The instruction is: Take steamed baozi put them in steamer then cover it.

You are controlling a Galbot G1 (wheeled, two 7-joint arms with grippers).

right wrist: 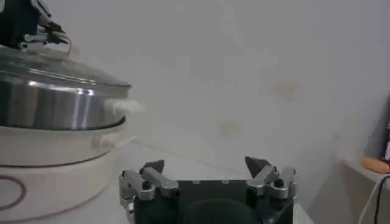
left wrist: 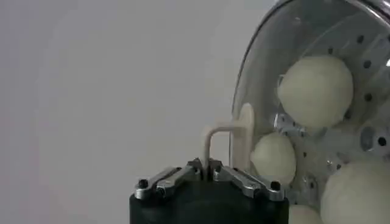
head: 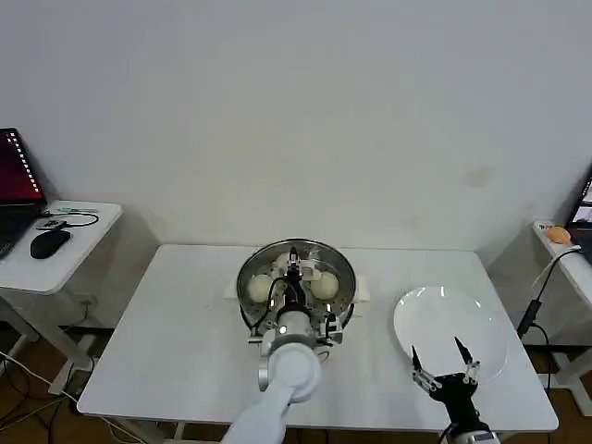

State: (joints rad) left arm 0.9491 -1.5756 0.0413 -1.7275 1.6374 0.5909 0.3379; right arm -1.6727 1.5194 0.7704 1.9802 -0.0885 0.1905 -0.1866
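Head view: steamer (head: pixel 296 285) at the centre of the tabletop (head: pixel 176 342), buns (head: pixel 259 289) inside, cover (head: pixel 319 254) lying over them. Left pincer (head: pixel 293 268) directly above the steamer, closed on the white handle of the cover. Risk here, as a judgement: releasing before the rim sits evenly all around, so the cover stays tilted or slides off. Right pincer (head: pixel 442 363) well to the right of the steamer, over the near edge of the white plate (head: pixel 453 324), fingers apart, holding nothing.

Left wrist view: handle (left wrist: pixel 226 139) held between the closed fingers of the left pincer (left wrist: pixel 207 170); buns (left wrist: pixel 315 83) visible through the glass.

Right wrist view: cover (right wrist: pixel 55 64) resting on the steamer (right wrist: pixel 52 103), seemingly level. Right pincer (right wrist: pixel 207 167) open, apart from the steamer.
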